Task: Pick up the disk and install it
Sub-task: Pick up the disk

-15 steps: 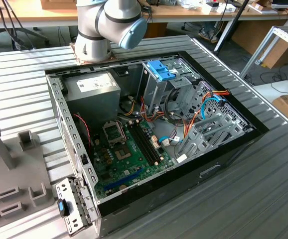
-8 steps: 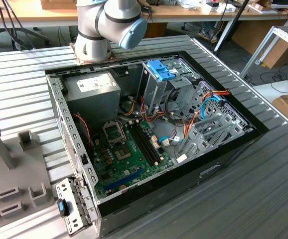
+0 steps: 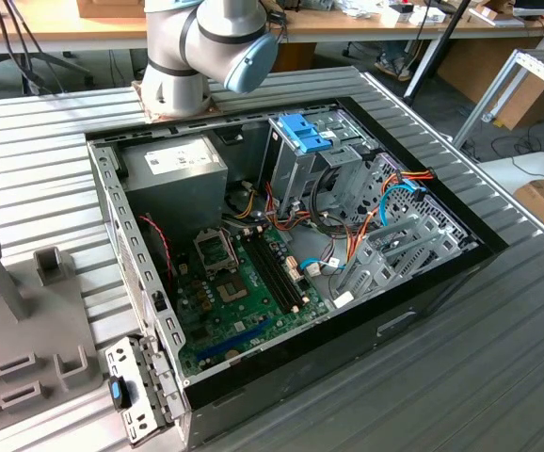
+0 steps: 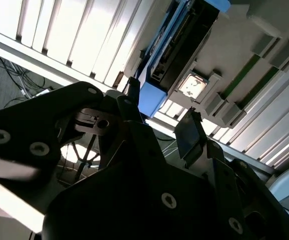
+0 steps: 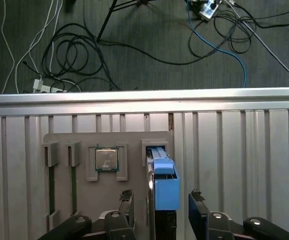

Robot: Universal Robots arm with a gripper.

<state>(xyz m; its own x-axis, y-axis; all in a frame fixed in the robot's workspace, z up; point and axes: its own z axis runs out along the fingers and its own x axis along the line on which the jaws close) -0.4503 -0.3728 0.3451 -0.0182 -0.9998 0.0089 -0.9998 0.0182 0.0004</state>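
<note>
Fingers: the 2 fingers (image 5: 126,202) are seen spread apart in both wrist views, 1 on each side of the disk (image 5: 164,187), with a gap left on both sides; nothing is clamped.
Gripper: the gripper (image 5: 160,194) is held close over the grey fixture (image 5: 134,140), at its disk slot.
Disk: it is stood on edge in a slot of the grey fixture, with a blue rail turned toward the gripper.
Chip: a square silver chip (image 5: 106,159) is seated in a recess of the grey fixture, just beside the disk's slot.
Table: the grey fixture is rested on a ribbed metal table (image 5: 244,150), near its edge.
Computer case: in the exterior view an open computer case (image 3: 394,320) is laid on the table, to the exterior view's right of the grey fixture.
</note>
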